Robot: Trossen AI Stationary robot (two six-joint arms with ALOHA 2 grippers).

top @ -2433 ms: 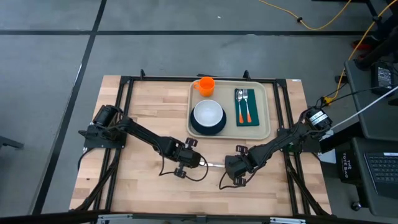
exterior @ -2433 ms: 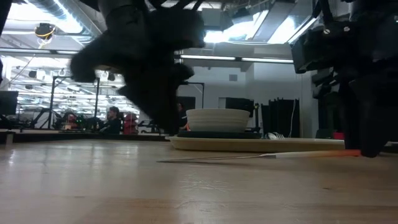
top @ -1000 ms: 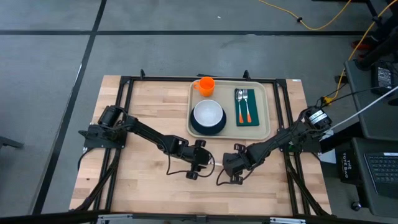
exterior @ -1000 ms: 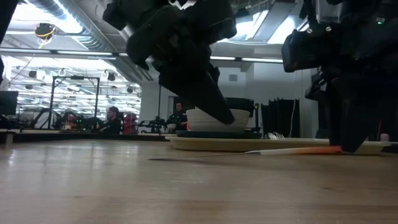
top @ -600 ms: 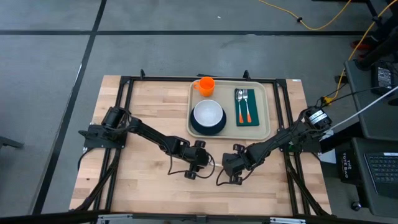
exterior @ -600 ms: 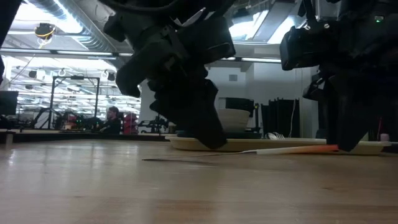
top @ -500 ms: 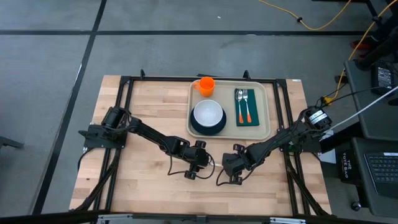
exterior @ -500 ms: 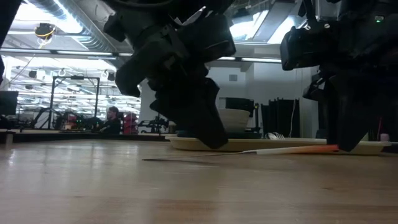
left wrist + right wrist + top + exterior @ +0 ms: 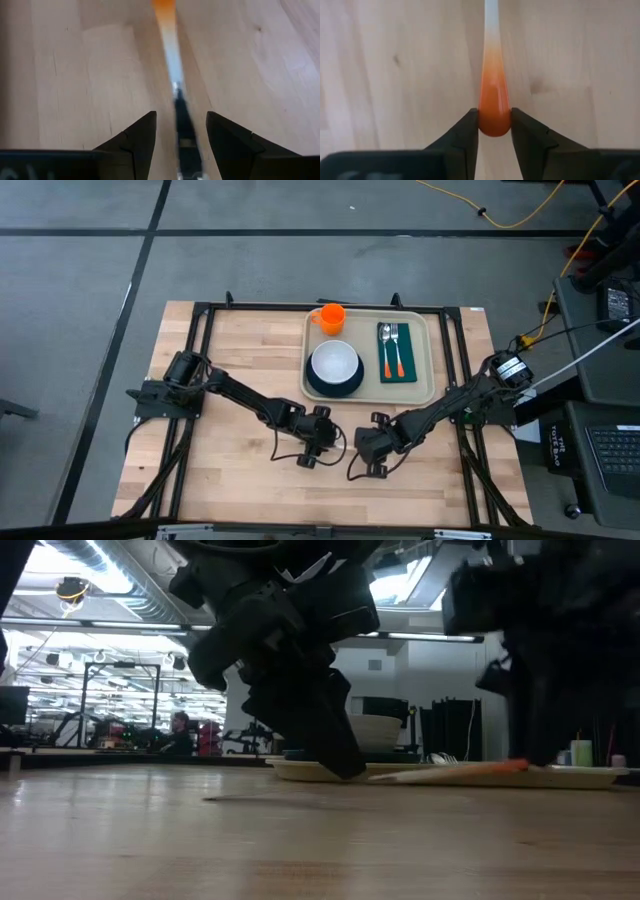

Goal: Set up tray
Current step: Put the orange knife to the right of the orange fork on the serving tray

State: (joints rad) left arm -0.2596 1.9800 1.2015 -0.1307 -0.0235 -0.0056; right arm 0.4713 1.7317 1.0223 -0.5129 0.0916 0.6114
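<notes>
Since 0.5 s ago, the orange handle end of the utensil sits higher in the low view, tilted up off the desk, and the right gripper has shifted slightly toward the left arm in the high view.

Near edge: right gripper low over the desk in front of the tray. Its jaws are closed on the rounded orange handle tip of the utensil, as the right wrist view shows, with both fingers pressed against the handle. The utensil's pale metal shaft runs away from the jaws over bare wood.

Left gripper just beside the right one, on the left. Its jaws are open, straddling the utensil's dark metal end without touching it; a gap shows on both sides in the left wrist view. The orange handle lies beyond.

Far half: tray flat on the desk, right of centre, well apart from both grippers. On it: an orange cup at the far left corner, a white bowl on a dark plate, and a dark green napkin carrying two orange-handled utensils.
</notes>
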